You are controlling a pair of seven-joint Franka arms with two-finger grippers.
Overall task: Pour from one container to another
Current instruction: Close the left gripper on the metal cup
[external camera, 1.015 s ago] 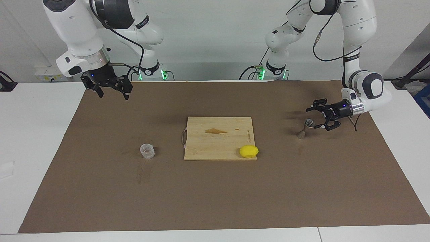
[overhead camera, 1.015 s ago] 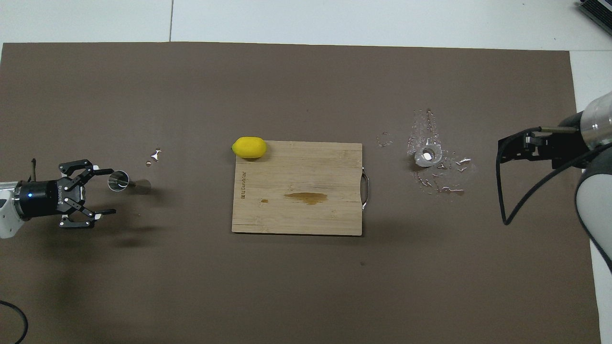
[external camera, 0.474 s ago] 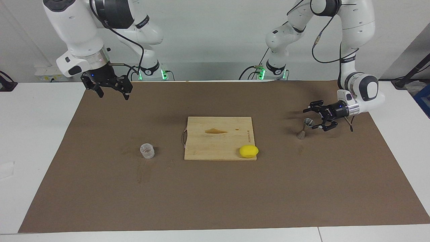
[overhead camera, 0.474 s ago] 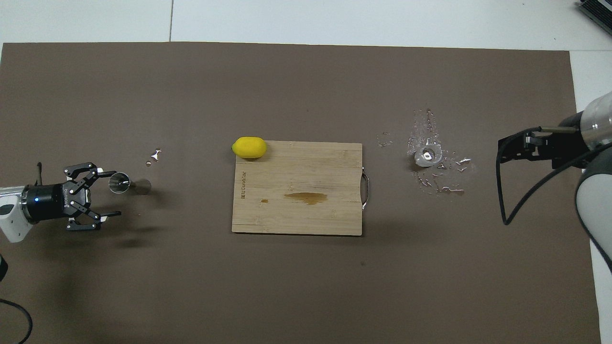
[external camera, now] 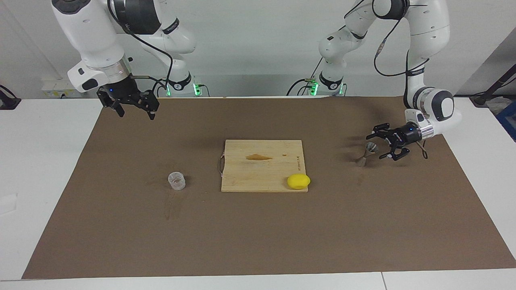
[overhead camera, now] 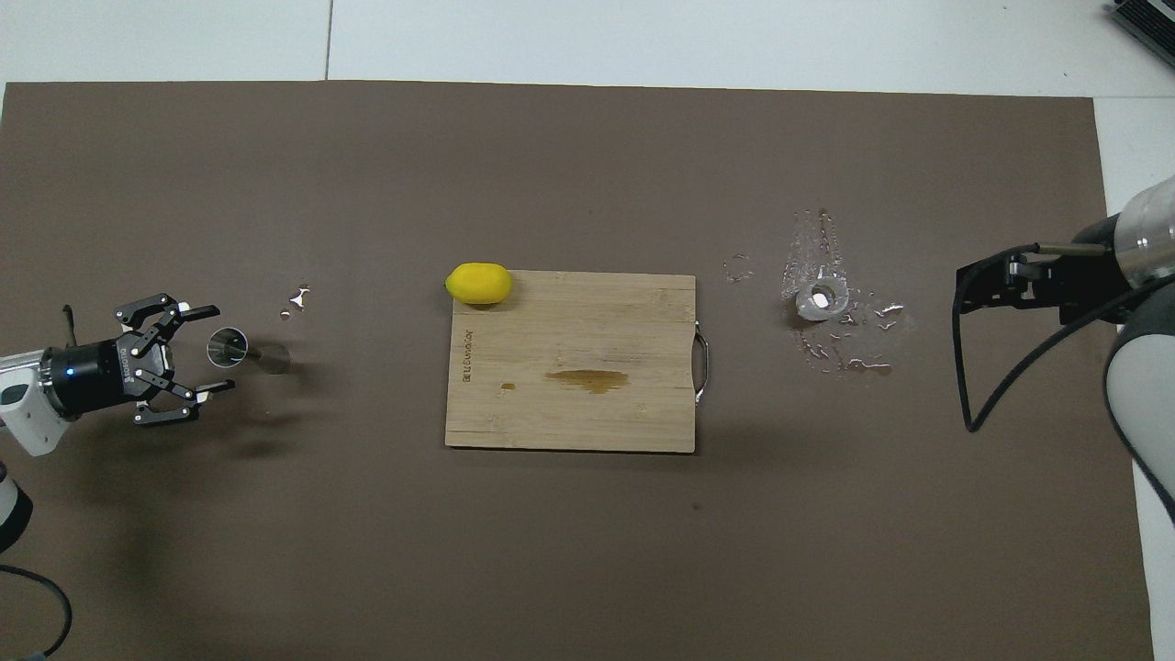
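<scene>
Brown mat (external camera: pixel 258 225) covers the table. Facing view: left gripper (external camera: pixel 379 145) spread wide just beside the upright jigger (external camera: pixel 366 154), not touching; right gripper (external camera: pixel 135 108) waits, fingers apart. Overhead view: clear cup (overhead camera: pixel 820 298) sits amid droplets toward the right arm's end, jigger (overhead camera: pixel 229 349) at the other.

The small clear cup (external camera: pixel 176 180) (overhead camera: pixel 820 297) stood upright on the brown mat toward the right arm's end of the table, with wet splashes around it. The silvery hourglass-shaped jigger (external camera: pixel 366 154) (overhead camera: pixel 240 349) stood upright toward the left arm's end, well apart from the cup.
</scene>
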